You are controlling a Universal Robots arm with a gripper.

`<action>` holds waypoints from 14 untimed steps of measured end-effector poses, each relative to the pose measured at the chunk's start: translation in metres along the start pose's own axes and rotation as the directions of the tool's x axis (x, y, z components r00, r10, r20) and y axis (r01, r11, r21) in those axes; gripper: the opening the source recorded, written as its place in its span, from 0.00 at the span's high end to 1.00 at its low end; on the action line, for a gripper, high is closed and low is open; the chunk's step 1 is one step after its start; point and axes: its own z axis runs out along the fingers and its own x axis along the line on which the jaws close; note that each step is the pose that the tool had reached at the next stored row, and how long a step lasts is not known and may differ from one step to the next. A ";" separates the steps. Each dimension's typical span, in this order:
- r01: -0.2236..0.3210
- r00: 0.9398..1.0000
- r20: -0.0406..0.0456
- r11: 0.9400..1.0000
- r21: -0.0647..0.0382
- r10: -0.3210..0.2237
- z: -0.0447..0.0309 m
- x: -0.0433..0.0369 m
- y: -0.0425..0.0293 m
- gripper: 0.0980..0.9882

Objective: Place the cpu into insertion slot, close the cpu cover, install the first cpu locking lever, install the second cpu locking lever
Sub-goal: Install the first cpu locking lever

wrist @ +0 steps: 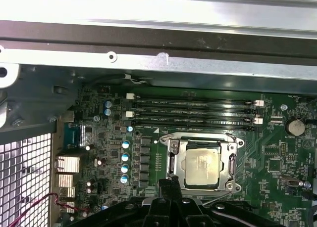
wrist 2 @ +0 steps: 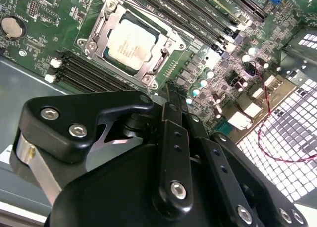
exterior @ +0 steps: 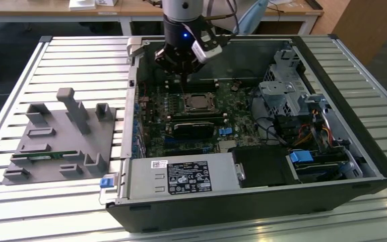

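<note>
black gripper (wrist 2: pixel 169 88) links crowd the foreground of the second wrist view, and the two fingers look pressed together at their tips with nothing caught between them. the gripper hangs just above the green motherboard (wrist 2: pixel 44 4), close beside one corner of the insertion slot (wrist: pixel 202 137) without plainly touching it. in the exterior view the gripper (exterior: pixel 180 70) sits inside the open computer case (exterior: pixel 355 126), a little beyond the socket.

the cpu (wrist 2: pixel 130 41) lies flat in the insertion slot, its dull silver top showing through the square window of the cpu cover (wrist 2: pixel 95 35), which lies down over it. thin metal levers run along the frame's edges, but whether they are latched is hard to make out from these angles.

long black memory slots (wrist: pixel 193 113) run side by side next to the socket, and a round coin cell battery (wrist: pixel 295 126) sits near its other side. a row of small blue-topped capacitors (wrist: pixel 125 160) stands beside the socket, and a red wire (wrist 2: pixel 277 123) loops over the perforated case wall.

outside the case, on the exterior view's left, a grey fixture tray (exterior: pixel 59 146) rests on the slatted table (exterior: pixel 79 50). a power supply (exterior: pixel 180 176) fills the case's near corner.
</note>
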 end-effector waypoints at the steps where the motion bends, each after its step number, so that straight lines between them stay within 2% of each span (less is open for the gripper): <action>1: 0.000 1.000 0.000 1.000 0.000 0.000 0.0000 0.0007 0.0000 0.99; 14: 0.000 1.000 0.000 1.000 0.000 0.000 0.0000 0.0040 0.0001 0.99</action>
